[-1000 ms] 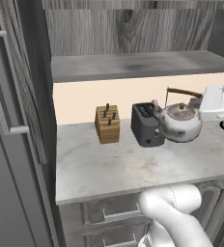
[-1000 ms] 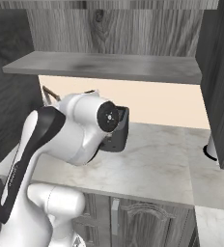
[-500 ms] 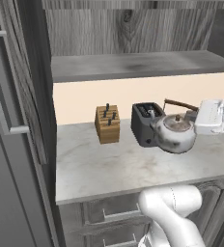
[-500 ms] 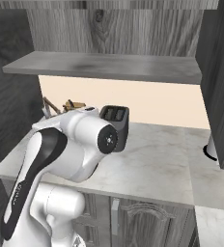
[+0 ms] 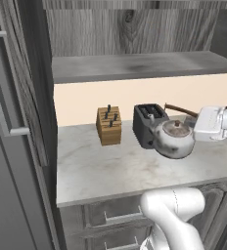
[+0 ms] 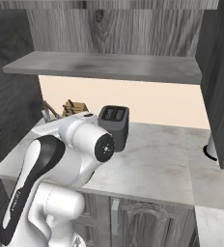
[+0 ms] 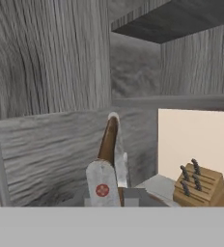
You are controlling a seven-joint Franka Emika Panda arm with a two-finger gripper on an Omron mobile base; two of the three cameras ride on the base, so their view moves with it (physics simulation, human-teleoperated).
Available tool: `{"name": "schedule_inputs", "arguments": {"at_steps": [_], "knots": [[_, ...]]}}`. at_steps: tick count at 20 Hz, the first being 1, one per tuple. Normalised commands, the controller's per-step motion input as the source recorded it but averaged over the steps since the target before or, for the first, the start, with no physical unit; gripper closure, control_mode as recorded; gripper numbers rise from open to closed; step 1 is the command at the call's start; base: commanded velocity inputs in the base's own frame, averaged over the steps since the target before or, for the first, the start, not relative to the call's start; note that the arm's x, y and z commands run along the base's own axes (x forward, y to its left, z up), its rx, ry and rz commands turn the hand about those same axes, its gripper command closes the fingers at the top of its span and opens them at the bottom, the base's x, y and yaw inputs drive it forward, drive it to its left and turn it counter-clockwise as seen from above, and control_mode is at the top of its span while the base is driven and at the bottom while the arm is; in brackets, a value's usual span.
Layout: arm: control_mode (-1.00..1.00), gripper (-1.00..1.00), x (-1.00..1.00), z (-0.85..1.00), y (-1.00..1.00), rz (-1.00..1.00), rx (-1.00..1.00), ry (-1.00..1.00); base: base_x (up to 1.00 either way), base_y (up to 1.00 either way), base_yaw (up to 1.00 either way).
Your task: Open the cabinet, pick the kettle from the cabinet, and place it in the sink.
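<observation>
Grey marble counter (image 5: 110, 171) ran below the cabinet's (image 5: 135, 39) open shelf, against a cream wall. A toaster (image 5: 146, 124) stood on the counter near the middle, and a wooden knife block (image 5: 109, 125) stood just left of the toaster, apart from it. The kettle (image 5: 173, 139) hung just right of the toaster and in front of it, tilted, its body overlapping the toaster's right side in the left base view. The gripper (image 7: 111, 185) reached in from the right of the toaster, its fingers (image 7: 102, 185) pinched on the kettle's brown handle (image 7: 107, 140). Drawers (image 5: 115, 217) sat under the counter.
</observation>
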Motion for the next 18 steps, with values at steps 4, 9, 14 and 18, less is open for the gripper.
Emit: {"name": "schedule_inputs", "arguments": {"at_steps": [4, 9, 14, 18], "knots": [[-1.00, 1.00, 0.00, 0.00, 0.00, 0.00, 0.00, 0.00, 0.00, 0.00, 0.00], [-1.00, 1.00, 0.00, 0.00, 0.00, 0.00, 0.00, 0.00, 0.00, 0.00, 0.00], [-1.00, 1.00, 0.00, 0.00, 0.00, 0.00, 0.00, 0.00, 0.00, 0.00, 0.00], [-1.00, 1.00, 0.00, 0.00, 0.00, 0.00, 0.00, 0.00, 0.00, 0.00, 0.00]]}}
